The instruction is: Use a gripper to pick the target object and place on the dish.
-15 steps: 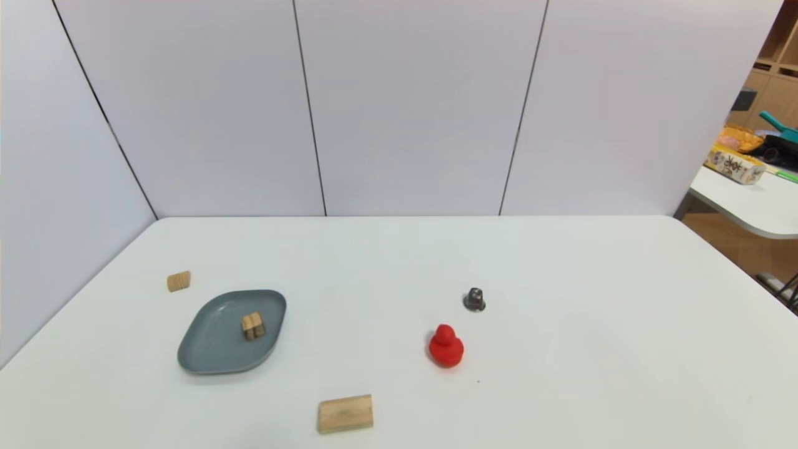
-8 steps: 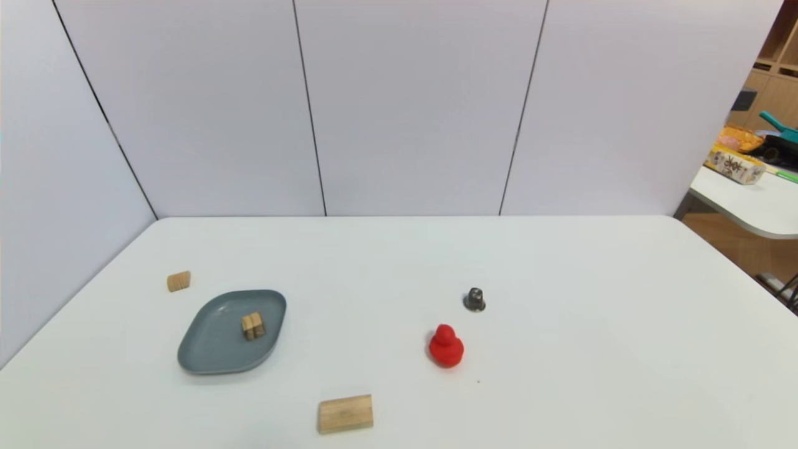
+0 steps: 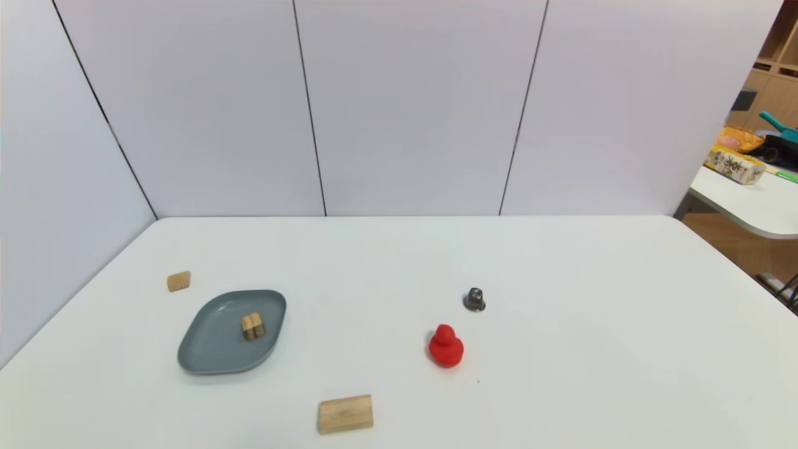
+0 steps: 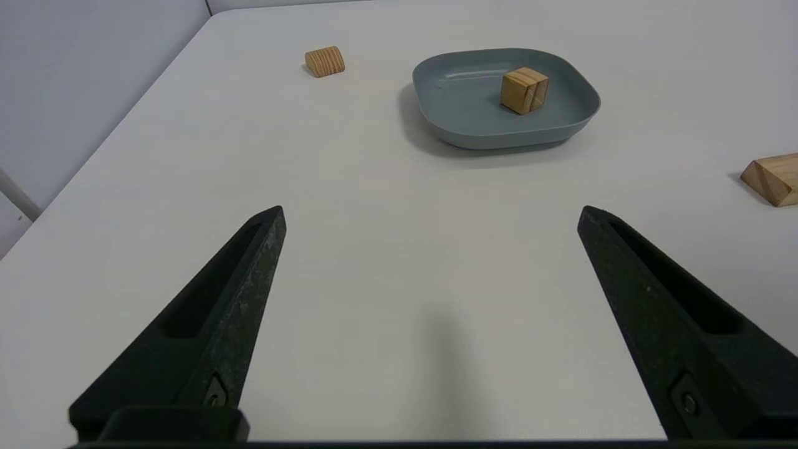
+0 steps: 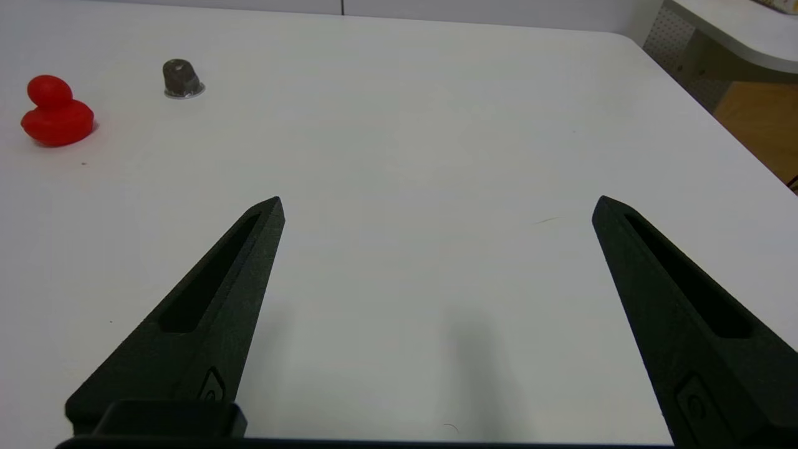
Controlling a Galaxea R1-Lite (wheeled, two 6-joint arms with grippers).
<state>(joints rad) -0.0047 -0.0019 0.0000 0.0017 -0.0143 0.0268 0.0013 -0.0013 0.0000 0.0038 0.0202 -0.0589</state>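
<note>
Target object (image 4: 524, 90): light wood, darker stripe, smooth.
Dish (image 4: 461, 93): matt blue-grey.
Table (image 3: 561, 349): smooth, white, matt.
Duck (image 3: 446, 346): red, rubbery, matt.

White table (image 3: 561, 374) w/ grey panel walls (image 3: 411, 106); 2nd table (image 3: 748, 206), wood shelves (image 3: 776, 68) at right.

Left gripper (image 4: 430, 212): two matte black tapered fingers (image 4: 212, 324), recessed slot and small screw each. Right gripper (image 5: 436, 206): identical build, black crossbar at base.
</note>
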